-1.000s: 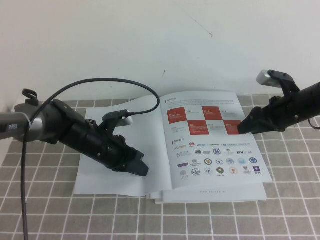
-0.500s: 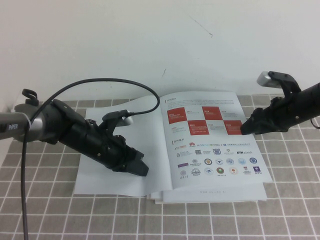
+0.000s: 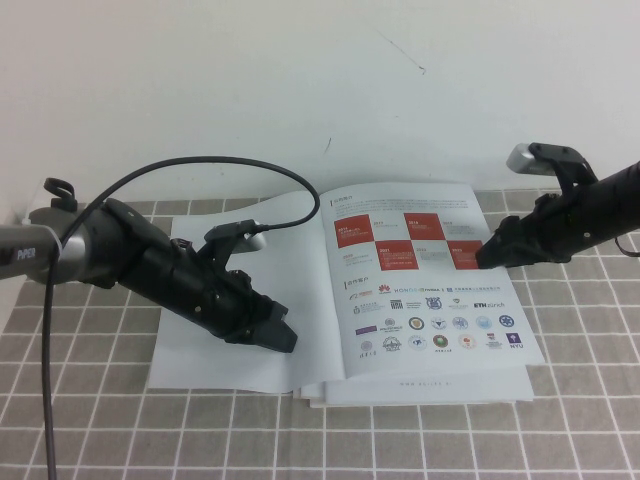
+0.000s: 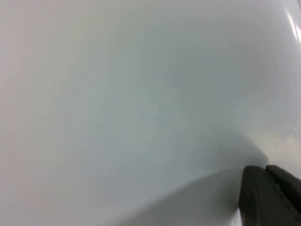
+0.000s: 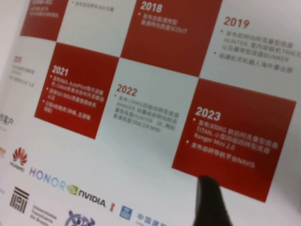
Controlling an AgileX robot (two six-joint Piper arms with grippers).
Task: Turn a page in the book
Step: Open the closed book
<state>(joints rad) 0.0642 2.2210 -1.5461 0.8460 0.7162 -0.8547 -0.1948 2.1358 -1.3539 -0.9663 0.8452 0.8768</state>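
Note:
The book [image 3: 430, 300] lies open on the table, with a blank white left page [image 3: 200, 350] and a right page of red squares and logo rows [image 5: 155, 80]. My left gripper [image 3: 281, 336] is shut, its tip resting on the blank left page; its dark fingers [image 4: 270, 197] are closed together against white paper [image 4: 141, 94]. My right gripper [image 3: 486, 256] hovers open at the right page's outer edge, beside the red 2023 square [image 5: 235, 136]. Only one of its fingers [image 5: 209, 203] shows in the right wrist view, lying over the page.
Plain white sheets [image 3: 330, 396] stick out under the book's front edge. A grey checked cloth [image 3: 100, 430] covers the table, with a white wall [image 3: 300, 80] behind. A black cable [image 3: 180, 170] arcs from the left arm over the left page.
The right gripper shifted slightly outward along the page edge and came back a little; its wrist sank a touch. The left arm and the book have not moved.

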